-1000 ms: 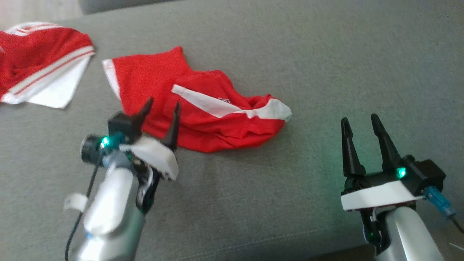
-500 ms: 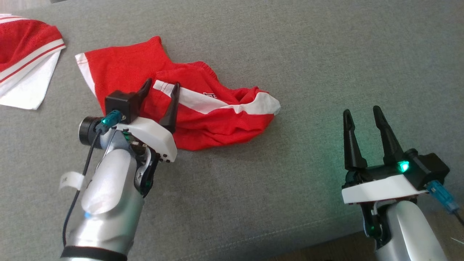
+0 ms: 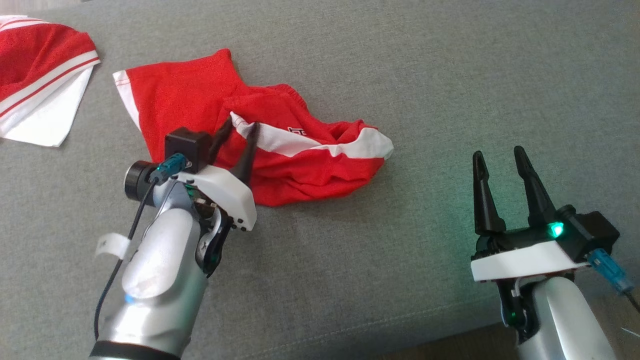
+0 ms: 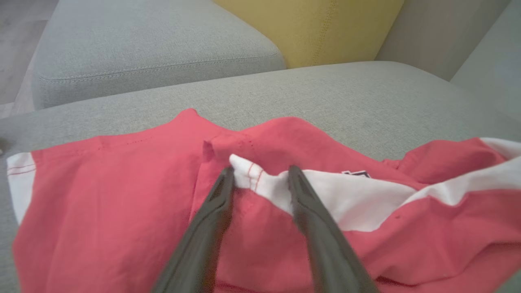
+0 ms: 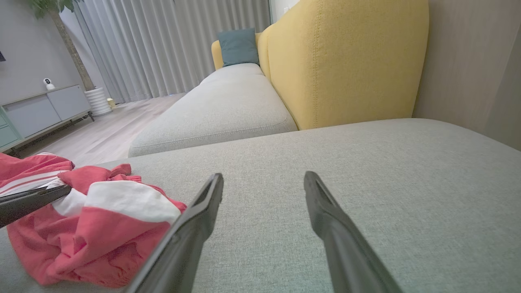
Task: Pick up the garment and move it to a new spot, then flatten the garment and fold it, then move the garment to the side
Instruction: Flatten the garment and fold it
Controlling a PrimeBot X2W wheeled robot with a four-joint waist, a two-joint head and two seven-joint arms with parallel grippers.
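Red jersey with white sleeve and striped trim [image 3: 42, 75] lay at the cushion's far left, untouched; pick-up looked not yet begun. Your left gripper [image 3: 241, 126], fingers narrowly parted and empty, straddled the white band of the crumpled red shorts [image 3: 310, 170] instead. Right gripper [image 3: 498, 152] gaped idle over the grey sofa cushion [image 3: 450, 75]. Next move probably called for closing left on the white band.

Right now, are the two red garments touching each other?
Apart. The head view shows a strip of bare grey cushion between the jersey at the upper left and the shorts in the middle.
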